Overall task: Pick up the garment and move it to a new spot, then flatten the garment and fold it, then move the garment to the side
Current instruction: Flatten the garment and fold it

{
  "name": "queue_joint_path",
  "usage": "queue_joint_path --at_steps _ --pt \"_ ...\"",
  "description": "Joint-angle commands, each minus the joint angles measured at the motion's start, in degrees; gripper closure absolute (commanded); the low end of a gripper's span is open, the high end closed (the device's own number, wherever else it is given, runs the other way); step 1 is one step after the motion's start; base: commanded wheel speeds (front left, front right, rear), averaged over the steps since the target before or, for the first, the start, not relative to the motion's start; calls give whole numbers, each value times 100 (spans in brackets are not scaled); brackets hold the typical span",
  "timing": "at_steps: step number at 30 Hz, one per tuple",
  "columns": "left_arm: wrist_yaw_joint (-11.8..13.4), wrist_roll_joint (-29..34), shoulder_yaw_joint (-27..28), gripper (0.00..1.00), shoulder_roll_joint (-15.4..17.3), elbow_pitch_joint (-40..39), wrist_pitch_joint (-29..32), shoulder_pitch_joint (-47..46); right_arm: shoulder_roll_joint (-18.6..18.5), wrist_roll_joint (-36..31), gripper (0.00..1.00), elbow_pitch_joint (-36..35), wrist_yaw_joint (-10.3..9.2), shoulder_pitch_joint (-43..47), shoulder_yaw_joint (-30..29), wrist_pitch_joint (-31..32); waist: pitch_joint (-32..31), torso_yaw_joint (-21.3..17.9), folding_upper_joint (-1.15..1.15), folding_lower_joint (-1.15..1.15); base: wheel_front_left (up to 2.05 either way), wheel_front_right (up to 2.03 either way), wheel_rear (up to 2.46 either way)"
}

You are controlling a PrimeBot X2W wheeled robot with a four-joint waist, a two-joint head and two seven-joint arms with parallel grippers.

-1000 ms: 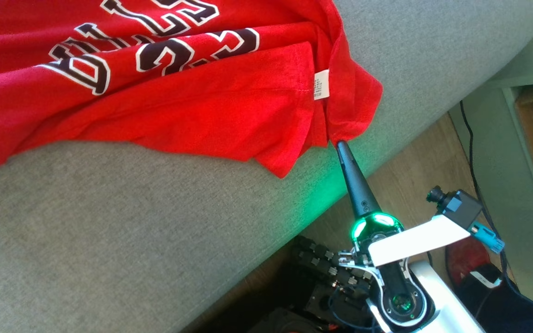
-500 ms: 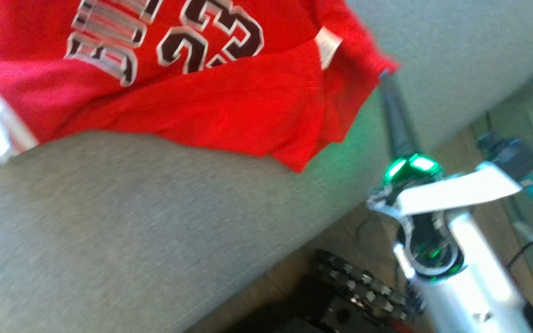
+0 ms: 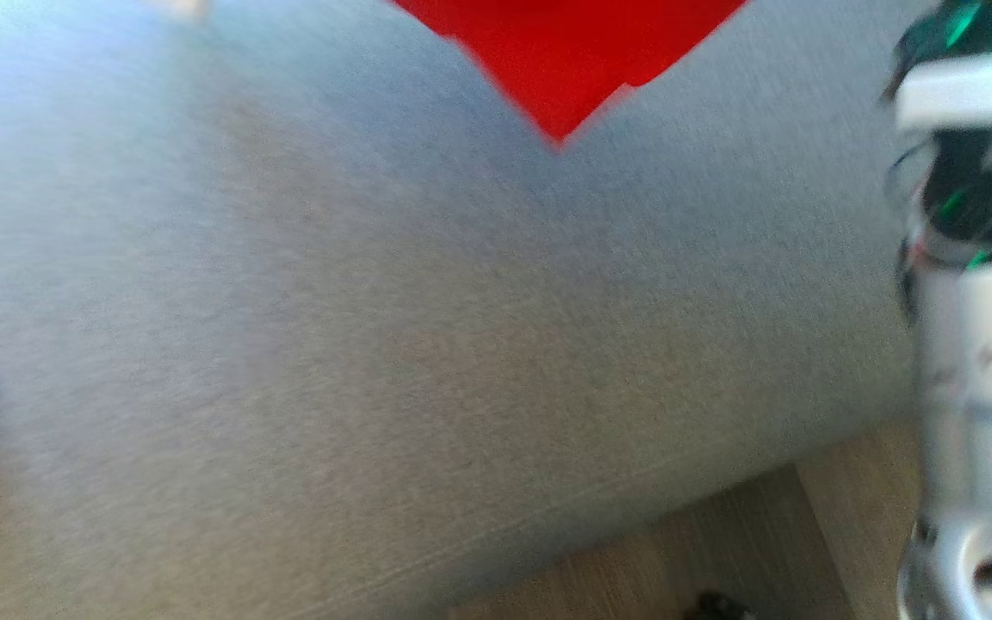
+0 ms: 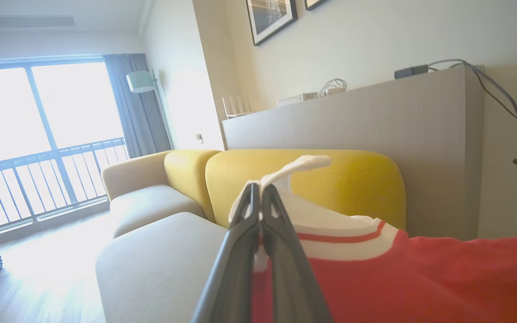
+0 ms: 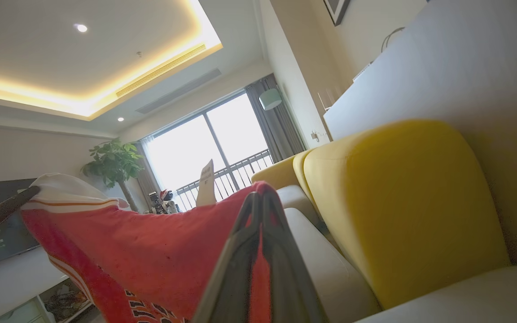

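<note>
The left gripper is clenched on the white, red-striped trim of the red garment. Its two dark fingers are pressed together, and a tuft of white cloth pokes out above their tips. The garment is held up, stretched between the two arms over the grey sofa seat; in the blurred head view a red corner of it shows near the top, against the seat. The right gripper is likewise pinched tight on a red edge of the garment, with a white label standing up near its tips. Yellow back cushions rise behind, and the pale right forearm stands at the head view's right edge, beside the wooden floor.
</note>
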Motion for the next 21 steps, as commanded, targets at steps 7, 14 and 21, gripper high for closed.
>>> queue_joint_path --at_steps 7,14,21 --pt "8 -1257 791 100 36 57 -97 -67 -14 -1394 100 602 1 -2006 -845 1192 -1453 1242 0 0 0 0 0" --pt "8 -2140 996 100 -5 -262 443 38 -14 -2114 100 1001 1 -2763 -1084 1806 -1325 1645 0 0 0 0 0" --pt "8 -2250 650 100 140 -536 950 337 -14 -2414 100 1585 1 -2900 -767 2031 -635 1658 0 0 0 0 0"
